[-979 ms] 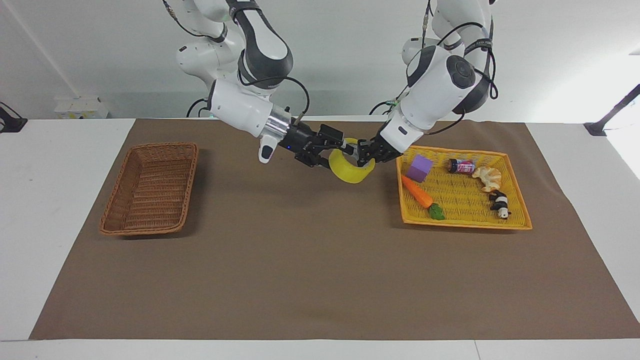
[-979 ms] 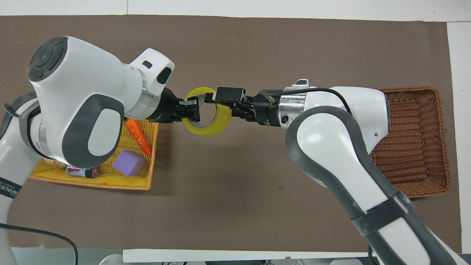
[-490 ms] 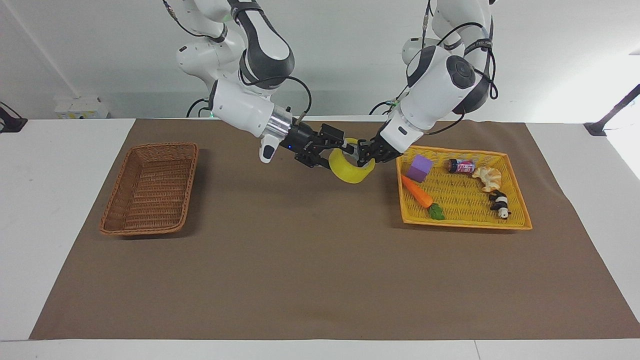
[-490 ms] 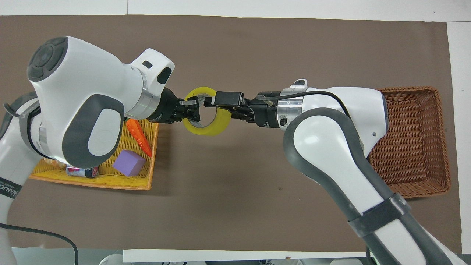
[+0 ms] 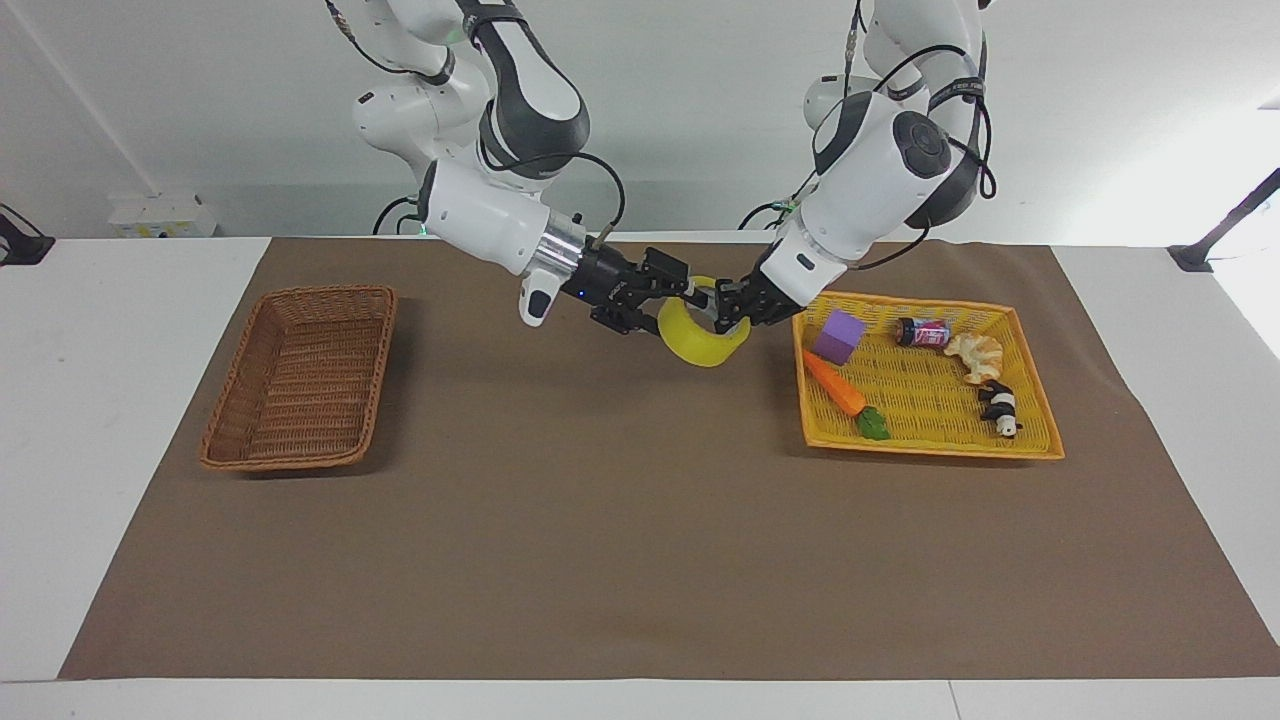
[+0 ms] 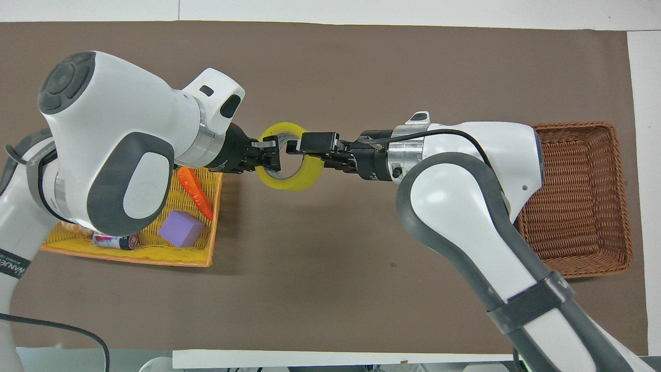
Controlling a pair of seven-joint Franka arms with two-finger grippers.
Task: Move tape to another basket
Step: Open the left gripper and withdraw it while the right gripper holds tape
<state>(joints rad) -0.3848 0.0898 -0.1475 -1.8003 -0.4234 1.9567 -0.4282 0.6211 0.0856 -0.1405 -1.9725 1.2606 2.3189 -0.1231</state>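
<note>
The brown mat (image 5: pixel 640 520) is being flanked by the dark wicker basket (image 5: pixel 300 380) toward the right arm's end and a yellow basket (image 5: pixel 930 400) toward the left arm's end, in which a purple cube (image 5: pixel 838 336) and carrot (image 5: pixel 835 385) are lying. Between them, above the mat, the tape (image 5: pixel 703 338) is being gripped by the left gripper (image 5: pixel 722 305), clamped on its wall; the right gripper (image 5: pixel 678 290) is being closed around the facing side, firm contact unclear.
</note>
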